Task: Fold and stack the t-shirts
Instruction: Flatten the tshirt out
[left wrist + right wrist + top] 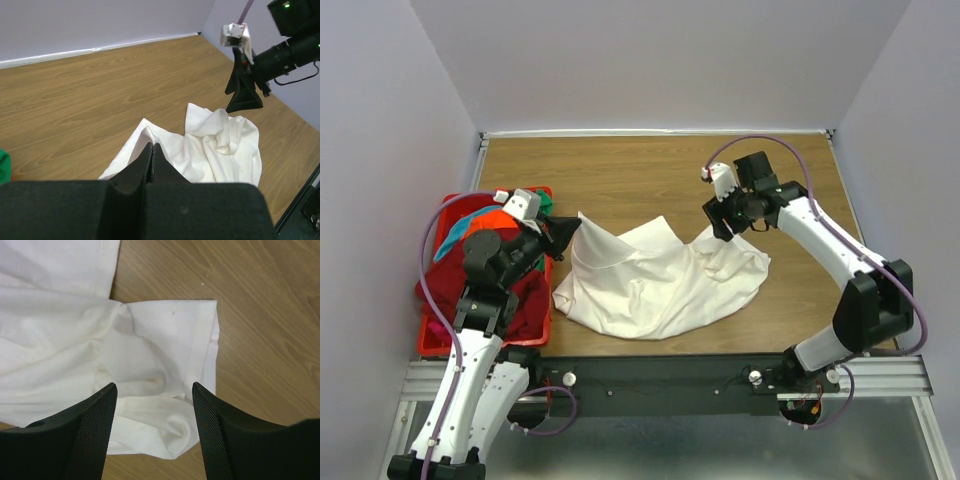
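Note:
A large white t-shirt lies crumpled on the middle of the wooden table. My left gripper is shut on its left corner and holds that corner raised; in the left wrist view the closed tips pinch the cloth. My right gripper is open and hovers over the shirt's right side. In the right wrist view the spread gripper stands over a bunched sleeve and hem, holding nothing. Dark red, orange, teal and green shirts lie in the basket.
The red plastic basket stands at the table's left edge, under my left arm. Bare wood lies behind the shirt up to the back wall. The right arm shows in the left wrist view.

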